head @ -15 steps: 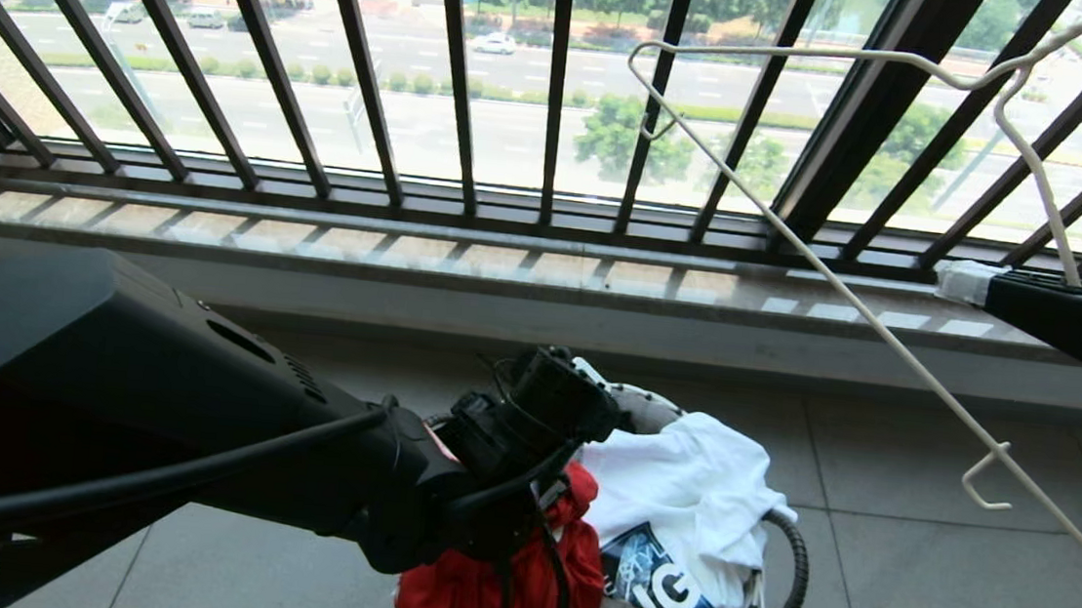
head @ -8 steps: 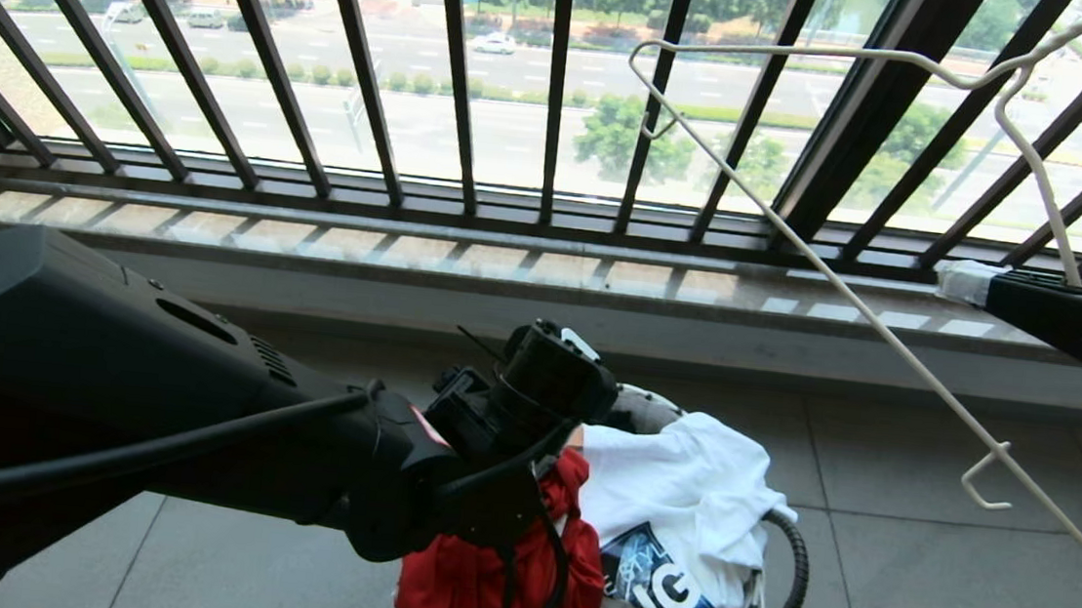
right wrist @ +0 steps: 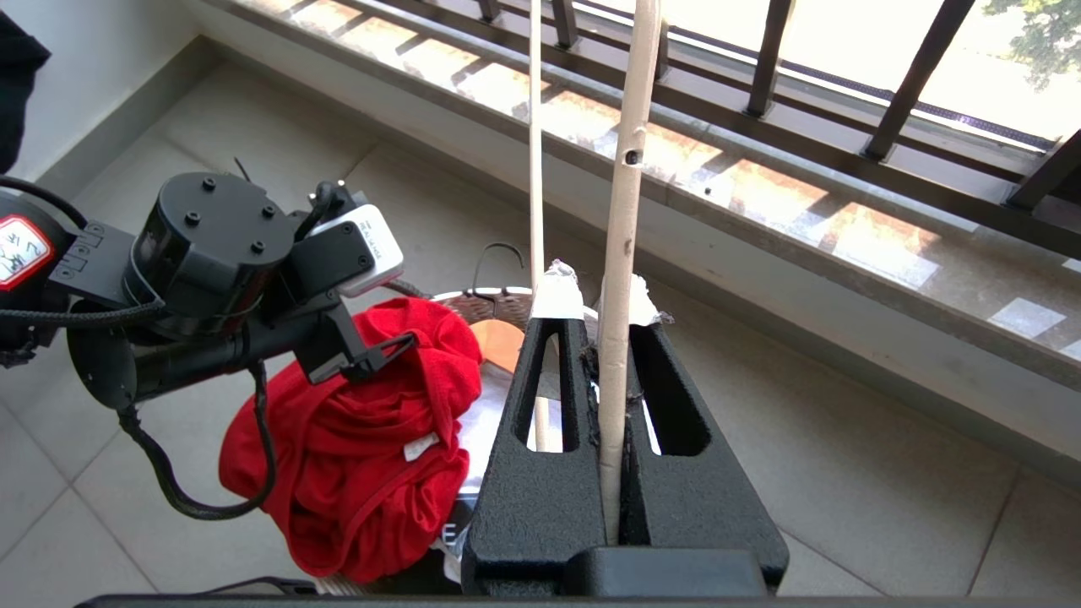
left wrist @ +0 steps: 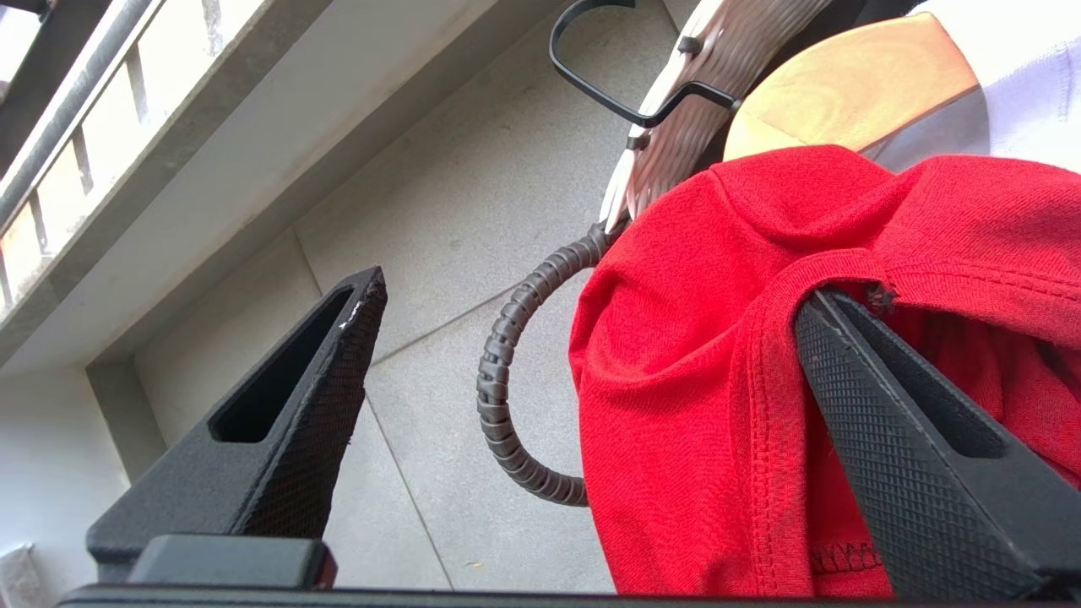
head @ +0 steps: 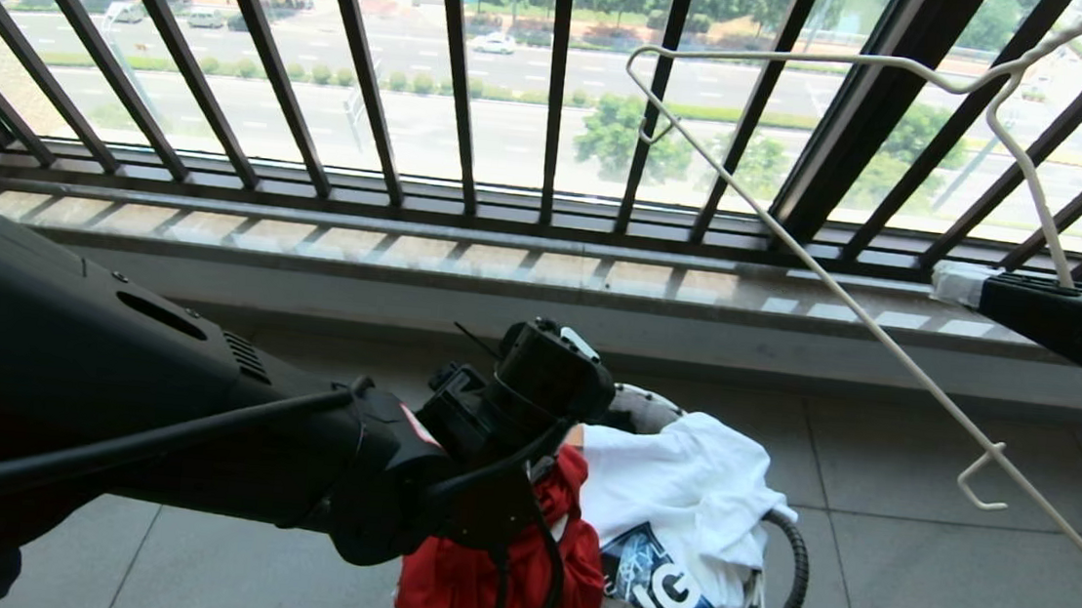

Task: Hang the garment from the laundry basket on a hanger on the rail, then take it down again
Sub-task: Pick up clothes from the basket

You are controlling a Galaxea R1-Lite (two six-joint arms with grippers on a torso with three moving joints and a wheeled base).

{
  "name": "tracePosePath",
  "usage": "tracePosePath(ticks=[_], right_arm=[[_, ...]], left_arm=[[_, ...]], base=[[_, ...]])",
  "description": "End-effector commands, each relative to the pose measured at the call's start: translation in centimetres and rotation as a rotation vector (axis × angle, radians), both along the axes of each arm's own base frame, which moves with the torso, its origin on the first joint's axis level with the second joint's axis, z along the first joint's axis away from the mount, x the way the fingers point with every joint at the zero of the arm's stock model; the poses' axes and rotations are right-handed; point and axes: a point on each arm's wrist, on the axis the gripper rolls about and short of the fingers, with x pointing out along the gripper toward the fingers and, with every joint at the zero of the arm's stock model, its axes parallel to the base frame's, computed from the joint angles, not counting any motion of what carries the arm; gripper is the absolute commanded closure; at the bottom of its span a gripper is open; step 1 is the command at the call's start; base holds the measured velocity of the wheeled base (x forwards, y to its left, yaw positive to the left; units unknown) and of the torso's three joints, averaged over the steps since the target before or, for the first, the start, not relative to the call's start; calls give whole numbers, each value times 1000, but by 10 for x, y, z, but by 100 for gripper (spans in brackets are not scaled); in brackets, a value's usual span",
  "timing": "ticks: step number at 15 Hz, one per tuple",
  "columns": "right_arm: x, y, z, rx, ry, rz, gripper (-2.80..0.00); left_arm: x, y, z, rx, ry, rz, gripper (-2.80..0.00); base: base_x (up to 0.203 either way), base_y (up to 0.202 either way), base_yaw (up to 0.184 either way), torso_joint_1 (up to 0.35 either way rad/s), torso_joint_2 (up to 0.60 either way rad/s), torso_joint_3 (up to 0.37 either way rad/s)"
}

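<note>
The red garment lies bunched in the laundry basket, which stands on the floor tiles. My left gripper is open at the basket. One finger is tucked under a stitched edge of the garment, and the other finger stands free beside it over the floor. My right gripper, at the right, is shut on the thin white hanger, held up in front of the window bars. The rail is out of view.
A white T-shirt with a dark print fills the basket's right half. The basket's black corrugated handle loops out beside the red cloth. Black balcony bars and a stone ledge close off the far side. Grey floor tiles lie around.
My left wrist has risen slightly and tipped over the basket. The right gripper and hanger have barely shifted.
</note>
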Motion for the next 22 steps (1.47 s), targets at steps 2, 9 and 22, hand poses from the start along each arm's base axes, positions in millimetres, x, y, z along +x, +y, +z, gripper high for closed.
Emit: tracePosePath(ticks=[2, 9, 22], right_arm=[[0, 0, 0, 0, -1, 2, 0], [0, 0, 0, 0, -1, 1, 0], [1, 0, 0, -1, 0, 2, 0]], left_arm=[[-2, 0, -4, 16, 8, -4, -280], [-13, -5, -11, 39, 47, -62, -280], [-6, -11, -31, 35, 123, -128, -280]], base=[[0, 0, 0, 0, 0, 0], [0, 0, 0, 0, 0, 0], [0, 0, 0, 0, 0, 0]])
